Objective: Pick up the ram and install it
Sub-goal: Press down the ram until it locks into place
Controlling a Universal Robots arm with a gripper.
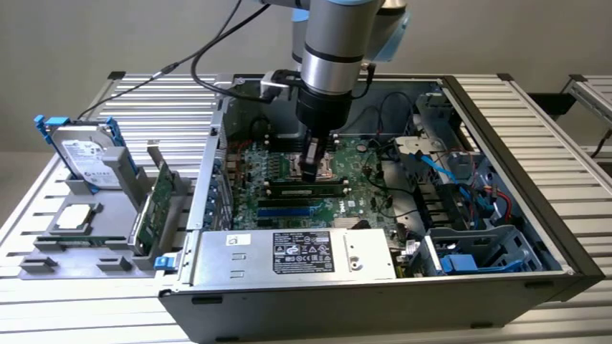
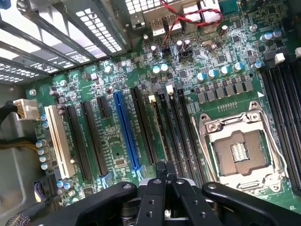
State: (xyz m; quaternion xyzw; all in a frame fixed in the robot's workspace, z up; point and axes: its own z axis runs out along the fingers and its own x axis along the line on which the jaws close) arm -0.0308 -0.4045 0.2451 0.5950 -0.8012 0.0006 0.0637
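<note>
**Operator:** Where does the ram sit from the gripper?

**Spotter:** Straight under it. In the exterior view the ram [image 1: 306, 191] lies in the open case [image 1: 535, 208] on the motherboard [image 1: 368, 188]. It looks set along a memory slot and is not hanging from the fingers. The gripper [image 1: 316, 170] points down at about the middle of the stick's length, just above its top edge. You can't tell from here whether the tips touch it or stand a hair off.

**Operator:** Which way does its long axis run?

**Spotter:** Across the board, from the exterior view's left to its right, parallel to the power supply [image 1: 301, 254] at the front of the case. In the wrist view the memory slots run lengthwise away from the fingertips, beside the blue slot [image 2: 126, 129] and near the empty processor socket [image 2: 237, 153].

**Operator:** And the jaws?

**Spotter:** Fully closed, the two fingers [image 2: 153, 197] pressed together with nothing between them. You're holding nothing. My judgement is that the closed tips serve as a pusher over the stick, not a grasp.

**Operator:** The arm's pose?

**Spotter:** The wrist stands nearly vertical over the middle of the board, tool straight down. The hard drive [image 1: 86, 154] and the taller expansion card [image 1: 158, 208] stand in their holder outside the case, well apart from you.
</note>
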